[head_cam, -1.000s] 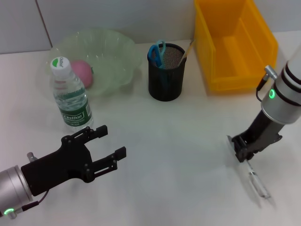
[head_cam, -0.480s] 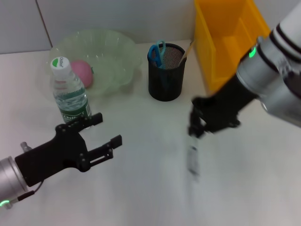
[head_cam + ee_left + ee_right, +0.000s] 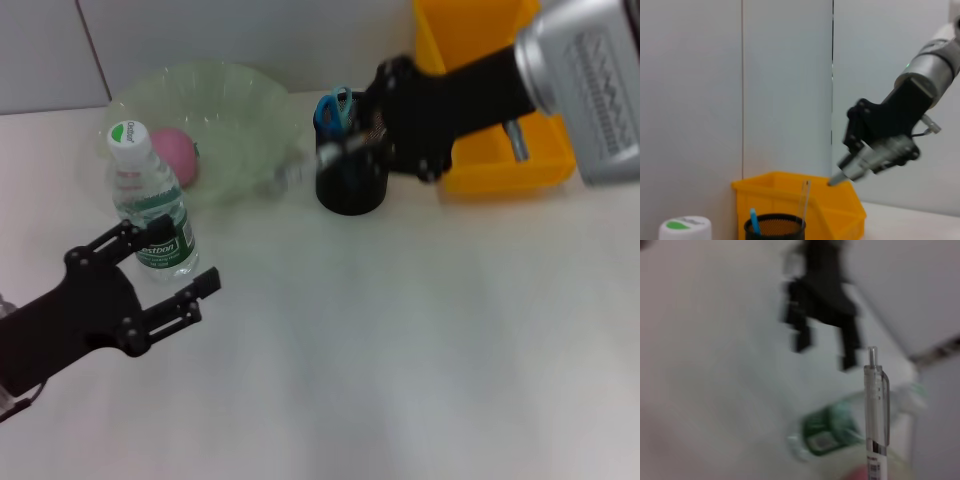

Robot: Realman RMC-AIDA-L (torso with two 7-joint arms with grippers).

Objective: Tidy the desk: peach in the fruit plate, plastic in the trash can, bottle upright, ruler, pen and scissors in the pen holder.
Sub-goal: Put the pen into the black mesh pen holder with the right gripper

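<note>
Right claw (image 3: 375, 140) gripped pen (image 3: 876, 405), upper centre, above pen holder (image 3: 352, 165); could've missed. Left claw (image 3: 160, 275) gaped idle, lower left.

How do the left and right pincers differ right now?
The left pincer is open and empty; the right pincer is shut on the pen.
The left pincer is raised over the table beside the bottle; the right pincer is raised over the pen holder.
Both are black.
</note>
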